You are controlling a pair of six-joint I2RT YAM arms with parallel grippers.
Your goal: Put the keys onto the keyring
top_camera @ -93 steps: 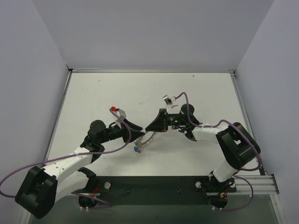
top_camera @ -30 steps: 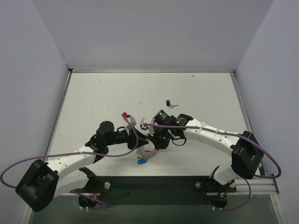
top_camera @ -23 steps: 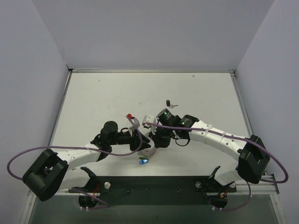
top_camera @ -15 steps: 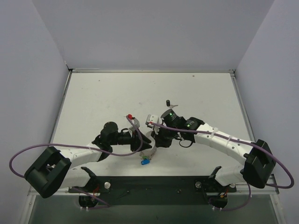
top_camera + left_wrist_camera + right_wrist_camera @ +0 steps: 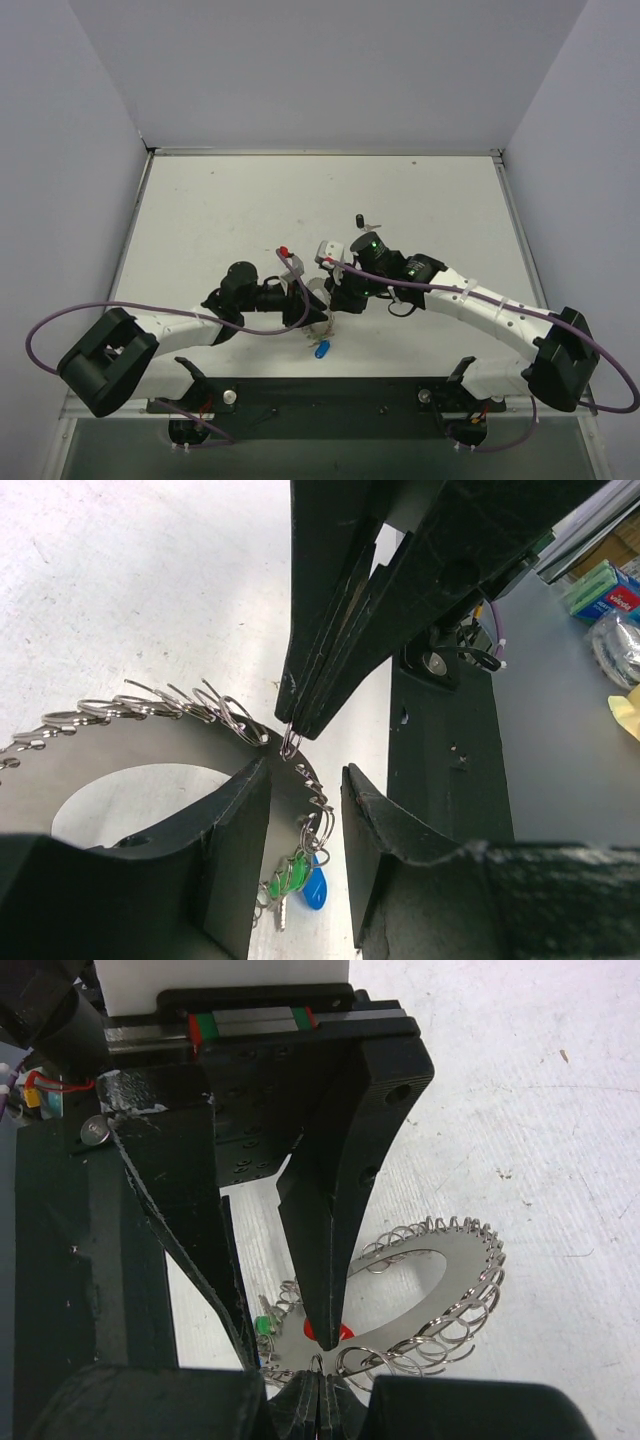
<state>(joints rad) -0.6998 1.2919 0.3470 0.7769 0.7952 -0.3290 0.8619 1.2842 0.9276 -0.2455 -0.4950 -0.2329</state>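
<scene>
- The keyring (image 5: 190,750) is held just off the table (image 5: 220,210) near its front edge. The left jaws are part open at its rim, and the right jaws are pinched shut on one rim loop.
- Green and blue keys (image 5: 300,880) already dangle from it.
- A black key (image 5: 360,220) lies well apart, not yet threaded.
- The table is white, with plain pale walls (image 5: 330,70).

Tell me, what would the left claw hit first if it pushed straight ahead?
Probably the right gripper, shut on the rim of the keyring directly ahead of the left gripper; depth is unclear.
</scene>
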